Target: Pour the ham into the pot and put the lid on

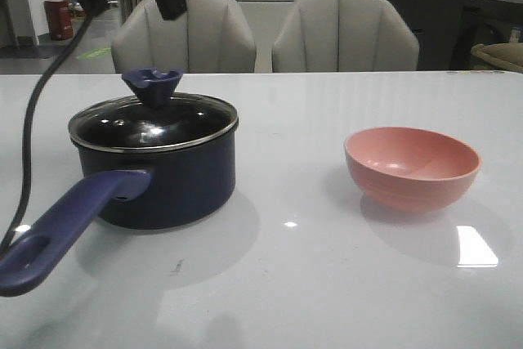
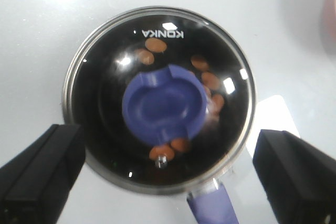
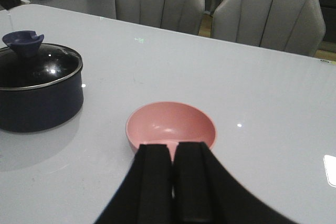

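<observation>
glass lid seated on pot.

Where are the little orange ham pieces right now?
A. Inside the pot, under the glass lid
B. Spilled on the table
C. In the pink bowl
A: the left wrist view shows the ham through the clear lid on the pot, and the pink bowl is empty.

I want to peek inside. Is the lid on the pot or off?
On. The lid sits flat on the pot; ham shows through it.
</observation>
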### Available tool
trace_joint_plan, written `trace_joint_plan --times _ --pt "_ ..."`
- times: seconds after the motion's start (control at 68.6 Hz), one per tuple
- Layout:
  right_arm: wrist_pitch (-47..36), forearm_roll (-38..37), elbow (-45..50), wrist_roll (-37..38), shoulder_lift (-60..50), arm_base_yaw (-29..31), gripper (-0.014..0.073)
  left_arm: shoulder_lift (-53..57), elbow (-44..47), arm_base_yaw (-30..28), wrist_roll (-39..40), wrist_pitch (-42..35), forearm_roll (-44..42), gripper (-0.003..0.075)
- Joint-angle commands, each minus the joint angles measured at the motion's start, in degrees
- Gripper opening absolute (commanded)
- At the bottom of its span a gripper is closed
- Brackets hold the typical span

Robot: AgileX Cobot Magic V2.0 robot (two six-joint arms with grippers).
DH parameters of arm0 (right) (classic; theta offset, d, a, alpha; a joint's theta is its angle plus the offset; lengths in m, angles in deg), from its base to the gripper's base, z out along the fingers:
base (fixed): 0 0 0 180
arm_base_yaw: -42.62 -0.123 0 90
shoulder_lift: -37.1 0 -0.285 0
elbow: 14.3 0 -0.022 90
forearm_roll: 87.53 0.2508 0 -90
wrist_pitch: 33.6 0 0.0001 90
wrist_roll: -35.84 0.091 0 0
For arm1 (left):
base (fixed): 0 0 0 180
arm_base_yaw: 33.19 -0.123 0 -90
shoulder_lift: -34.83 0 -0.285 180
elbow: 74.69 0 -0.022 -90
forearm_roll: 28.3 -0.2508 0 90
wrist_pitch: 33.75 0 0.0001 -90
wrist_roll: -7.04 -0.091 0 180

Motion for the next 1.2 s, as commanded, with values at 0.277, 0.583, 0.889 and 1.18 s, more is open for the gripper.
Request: trace_joint_plan --times 0.277,0.583,0.889,1.18 --pt "-4.1 0.4 -1.6 -0.6 0.4 -0.1 0.015 29.0 23.2 -0.4 -0.7 -15.9 0.9 0.0679" --pt "-4.1 0.4 -1.6 -0.6 0.4 -0.1 0.015 51.9 46.1 -0.4 -0.7 -30.7 0.9 0.0679" --pt "-4.1 0.4 -1.6 -0.6 0.4 -0.1 0.015 78.7 65.6 -0.4 -0.7 -39.3 0.9 0.0679" --pt "-4.1 0.4 -1.6 -0.6 0.4 -0.1 0.015 99.2 78.0 -0.4 -0.7 -43.0 0.7 0.0675"
